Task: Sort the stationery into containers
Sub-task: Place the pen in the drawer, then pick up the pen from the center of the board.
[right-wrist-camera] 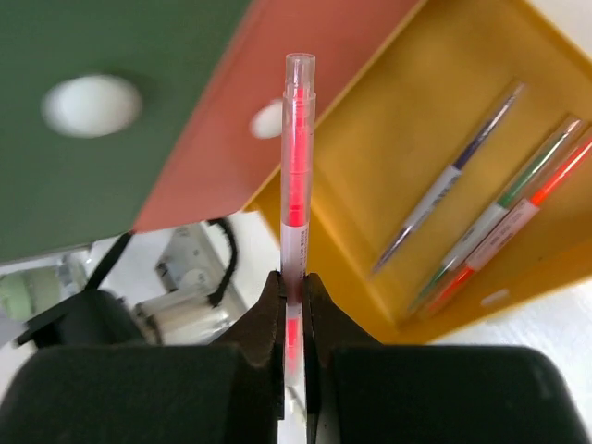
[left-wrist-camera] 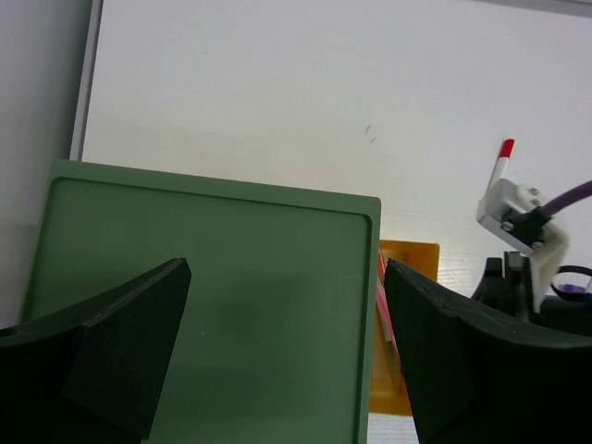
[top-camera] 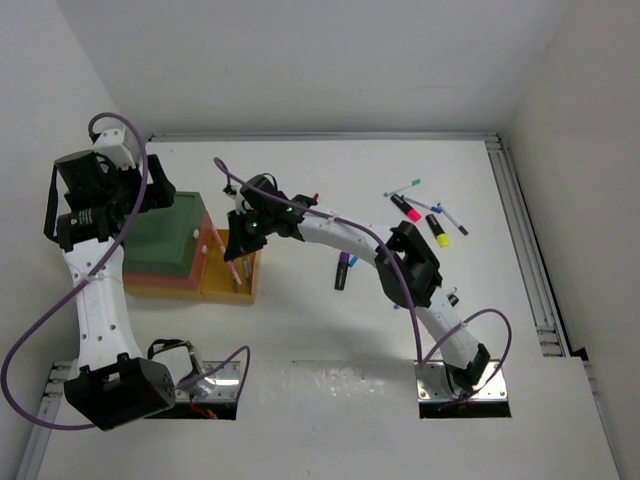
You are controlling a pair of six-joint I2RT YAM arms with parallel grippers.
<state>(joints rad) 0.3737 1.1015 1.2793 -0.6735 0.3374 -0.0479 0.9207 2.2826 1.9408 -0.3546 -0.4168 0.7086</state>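
Left tool [left-wrist-camera: 287, 277] wide, right tool [right-wrist-camera: 294, 287] tight.

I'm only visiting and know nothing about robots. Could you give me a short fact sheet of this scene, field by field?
Right gripper: shut on a red pen, at the edge of the yellow tray
Left gripper: open, empty, above the green box
Inside the yellow tray: three pens
Beneath the green box: red-orange tray
Loose on the table: thin pens and highlighters, over on the right
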